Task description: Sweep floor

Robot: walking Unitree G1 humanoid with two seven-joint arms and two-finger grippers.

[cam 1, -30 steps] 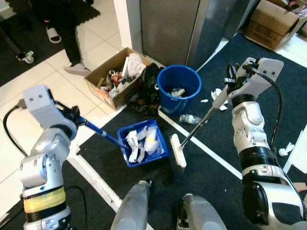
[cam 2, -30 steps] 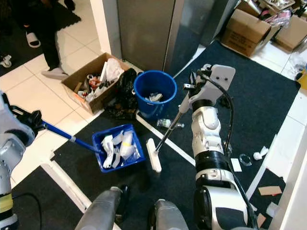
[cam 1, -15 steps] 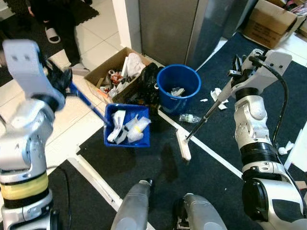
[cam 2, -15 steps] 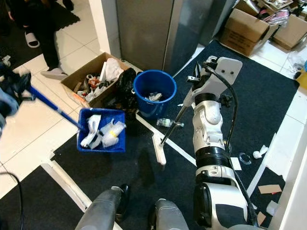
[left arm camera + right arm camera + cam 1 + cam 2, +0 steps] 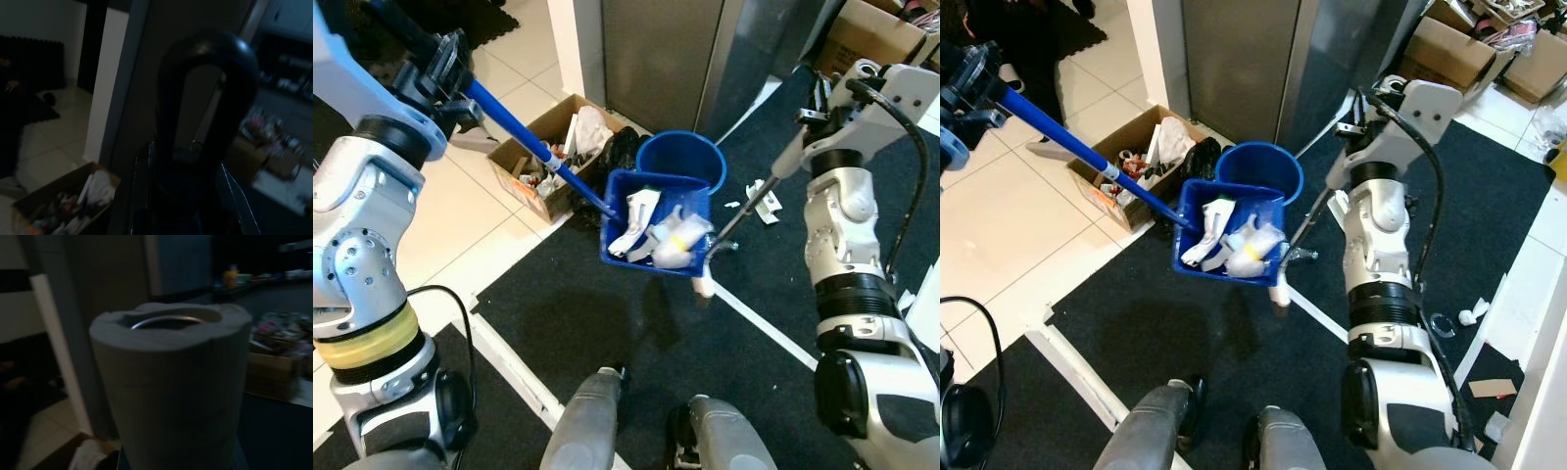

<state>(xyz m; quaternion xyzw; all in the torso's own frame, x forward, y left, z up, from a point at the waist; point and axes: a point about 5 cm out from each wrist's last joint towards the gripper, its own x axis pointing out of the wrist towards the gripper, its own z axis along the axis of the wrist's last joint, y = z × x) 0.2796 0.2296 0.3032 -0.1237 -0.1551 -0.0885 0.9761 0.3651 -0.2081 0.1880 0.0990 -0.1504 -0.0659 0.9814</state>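
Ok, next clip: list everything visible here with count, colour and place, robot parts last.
Blue plastic dustpan: one, full of white and yellow litter, lifted beside the bucket's near rim.
Blue long dustpan handle: one, running up to the left gripper.
Round blue plastic bucket: one, on the floor behind the dustpan.
White-headed broom with grey handle: one, slanting from the right gripper to the dark mat.
Open brown cardboard box of rubbish: one, on white tiles left of the bucket.
Black bag: one, between box and bucket.
Brown cardboard boxes: at least two, far right.
White paper scraps: several, on the dark mat at right.
Left gripper: black, on the dustpan handle.
Right gripper: black, on the broom handle.
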